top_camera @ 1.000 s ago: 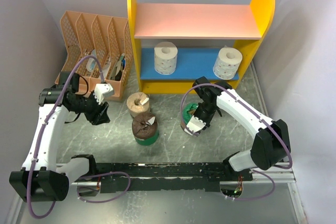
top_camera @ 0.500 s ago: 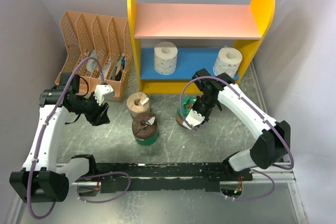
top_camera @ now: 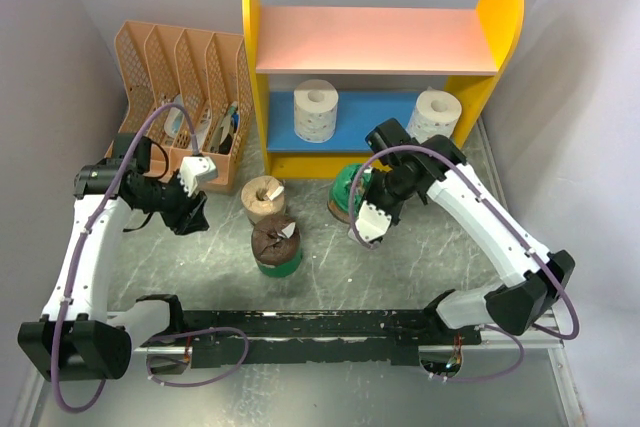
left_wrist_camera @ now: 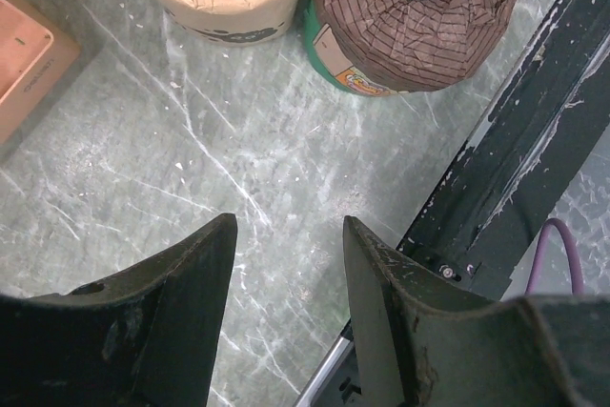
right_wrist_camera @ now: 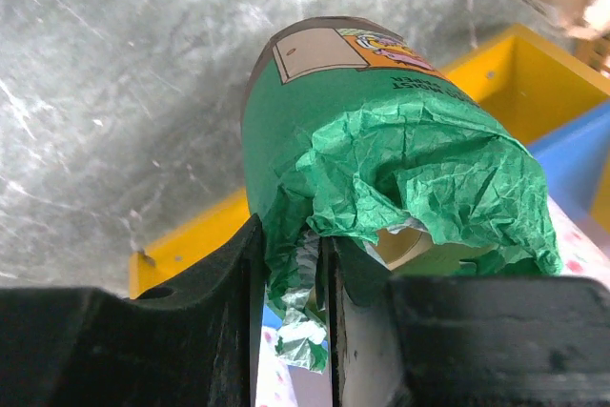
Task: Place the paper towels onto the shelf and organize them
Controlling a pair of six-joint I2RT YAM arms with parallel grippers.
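Green-wrapped paper towel roll (right_wrist_camera: pixel 381 140) hangs tipped in the right claw (right_wrist_camera: pixel 291 264), whose fingers are clamped on the crumpled plastic at its top end. Its long axis runs away from the claw, with the printed base pointing down toward the bench (top_camera: pixel 420 257). The roll sits just in front of the shelf (top_camera: pixel 252 37), below the blue lower board (top_camera: pixel 375 122). The right arm reaches forward and to its left, wrist bent back. One white roll (top_camera: pixel 316 109) and another white roll (top_camera: pixel 434 117) stand upright on that board, well apart. A tan roll (top_camera: pixel 264 197) and a brown-wrapped roll (top_camera: pixel 276 245) with a green base stand upright on the bench, just beside each other. The left claw (left_wrist_camera: pixel 286 264) hovers over the bench near them, fingers apart and holding nothing. The left arm is bent beside the peach file organizer (top_camera: pixel 180 77).
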